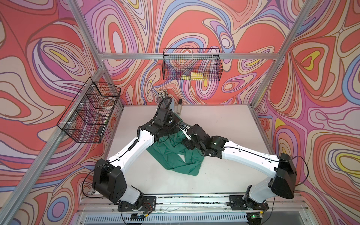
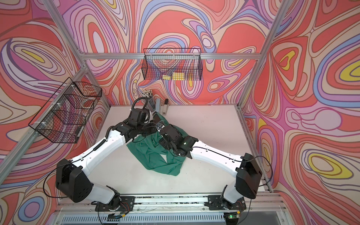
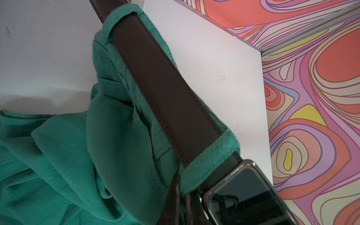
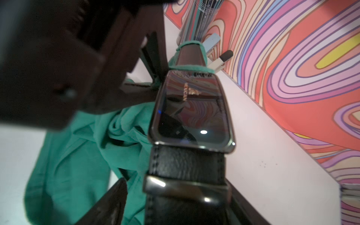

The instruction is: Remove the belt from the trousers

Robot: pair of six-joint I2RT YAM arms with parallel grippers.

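Note:
The teal-green trousers [image 1: 171,155] lie bunched mid-table, waistband lifted toward the back wall. In the left wrist view the dark belt [image 3: 159,87] runs through two green belt loops [image 3: 210,153], and its glossy dark buckle [image 3: 249,194] sits just past the nearer loop. My left gripper [image 3: 184,191] is shut on trousers cloth beside that loop. In the right wrist view the belt [image 4: 187,165] and buckle [image 4: 191,113] lie between my right gripper's [image 4: 176,185] spread fingers [image 4: 109,204]. Green cloth shows in a gap beside the strap. Both arms meet above the waistband [image 2: 161,124].
At the back of the white table [image 1: 224,124], just behind the waistband, stand a cup of sticks [image 1: 162,95] and a small upright marker-like object [image 1: 179,106]. Wire baskets hang on the back wall [image 1: 191,64] and the left frame [image 1: 91,111]. The patterned walls stand close.

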